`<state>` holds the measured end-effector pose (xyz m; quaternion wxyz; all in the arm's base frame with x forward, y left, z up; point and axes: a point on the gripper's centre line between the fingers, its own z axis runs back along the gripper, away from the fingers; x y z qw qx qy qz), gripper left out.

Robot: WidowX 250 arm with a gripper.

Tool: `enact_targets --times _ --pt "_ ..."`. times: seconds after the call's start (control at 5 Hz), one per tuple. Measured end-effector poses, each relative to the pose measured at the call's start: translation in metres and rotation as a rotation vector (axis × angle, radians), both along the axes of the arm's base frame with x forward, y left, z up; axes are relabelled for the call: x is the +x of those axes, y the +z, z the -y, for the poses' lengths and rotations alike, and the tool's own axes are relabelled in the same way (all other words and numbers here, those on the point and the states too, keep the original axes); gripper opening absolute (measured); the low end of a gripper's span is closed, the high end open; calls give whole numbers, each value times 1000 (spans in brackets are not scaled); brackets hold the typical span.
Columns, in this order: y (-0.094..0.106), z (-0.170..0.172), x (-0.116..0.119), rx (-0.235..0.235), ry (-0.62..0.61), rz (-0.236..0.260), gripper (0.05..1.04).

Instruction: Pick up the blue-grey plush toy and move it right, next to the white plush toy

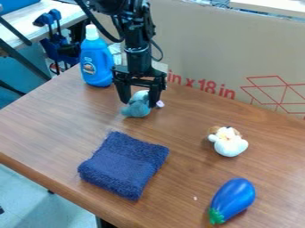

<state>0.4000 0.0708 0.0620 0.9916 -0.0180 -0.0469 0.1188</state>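
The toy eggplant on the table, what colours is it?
Shiny blue, with a green stem; the camera view shows the eggplant best.

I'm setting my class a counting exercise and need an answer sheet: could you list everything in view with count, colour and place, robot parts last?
Table: one, brown, across the view
Blue-grey soft toy: one, upper middle of the table
Bottle: one, blue with white cap, table's far left
Towel: one, navy, front centre-left
White-and-brown soft toy: one, right side
Toy eggplant: one, blue with green stem, front right
Cardboard: one, tan with red print, behind
Equipment: count unclear, blue, back left
Arm: one, black, top
Pincer: one, black, down at the blue-grey toy
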Motion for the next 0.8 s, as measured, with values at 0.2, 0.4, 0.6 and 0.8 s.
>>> enact_targets --times 0.2,0.4,0.6,0.8 --pt "-13 -6 1 -21 31 -24 941" --pt "-15 -7 6 -42 69 12 747" --pt "-16 -6 3 -61 104 42 654" --pt "-12 4 0 -80 92 53 627"
